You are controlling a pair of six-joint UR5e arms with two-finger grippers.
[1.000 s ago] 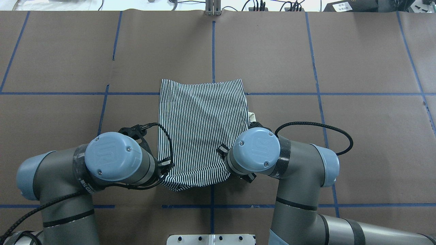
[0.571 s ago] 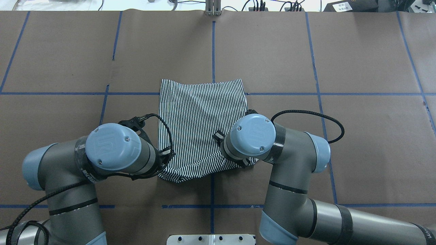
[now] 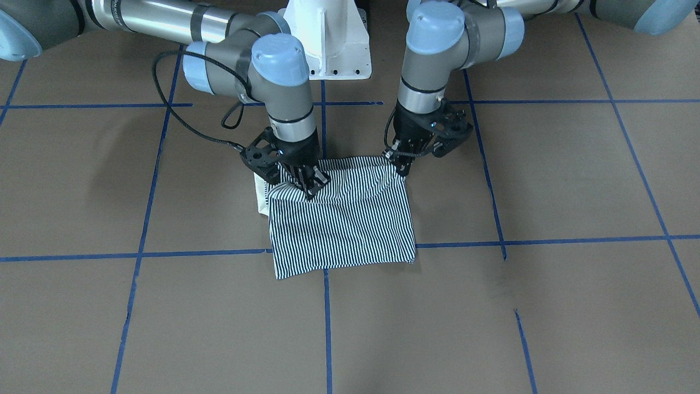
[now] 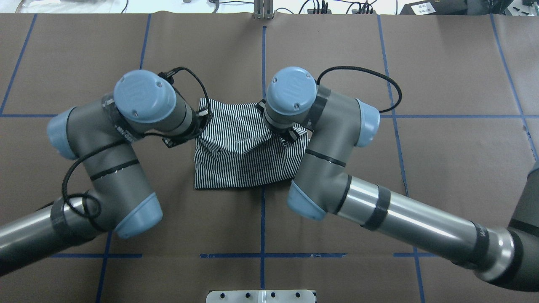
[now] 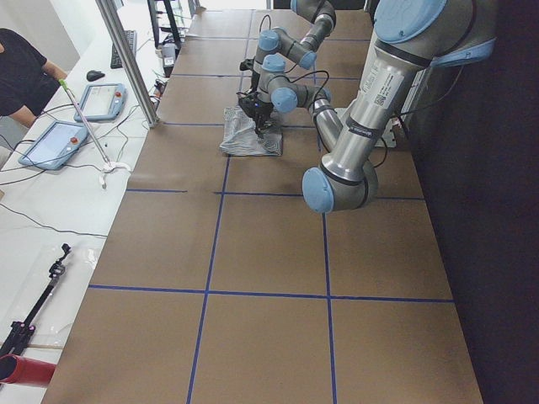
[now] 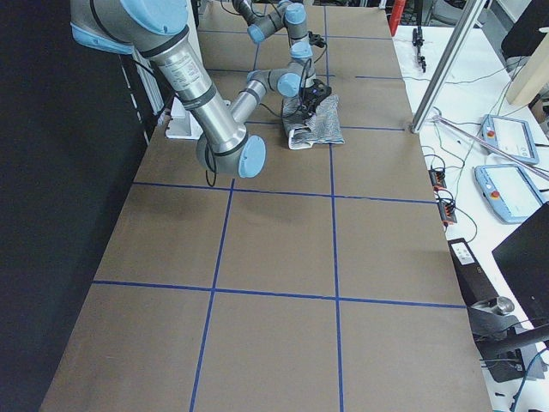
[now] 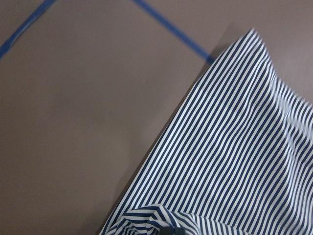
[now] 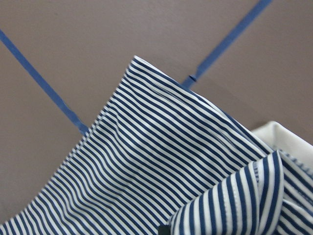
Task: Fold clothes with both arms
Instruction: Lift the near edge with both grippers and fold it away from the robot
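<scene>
Grips the shirt [image 4: 244,166] at two points along one edge. Pinches a bunched corner with the left gripper [image 3: 403,162], clenched on the cloth; in the left wrist view, shows stripes gathered at a dark fingertip [image 7: 169,230] at the bottom edge. Pinches the other corner with the right gripper [image 3: 310,185], just starting to open on the cloth, with a turned-over flap just beside the fingertip in the right wrist view.

Differs plainly from a second ago. Then held the hem close to the robot, with the shirt spread long toward the far side. Now holds that same hem carried forward and over the far half, slightly off the lower layer. Leaves the shirt doubled and much shorter, with a new fold line on the robot's side. Sags in a shallow dip between the two grips. Keeps the far edge where it was, just past the blue cross tape [image 4: 421,116]. Reaches much farther out with both arms [image 4: 109,176].

Rests mid-table [image 4: 421,176], astride the blue centre tape [image 4: 263,63], lower layer flat on the brown cover. Shows a bit of white collar [image 3: 260,192] from under the stripes on the right gripper's side.
</scene>
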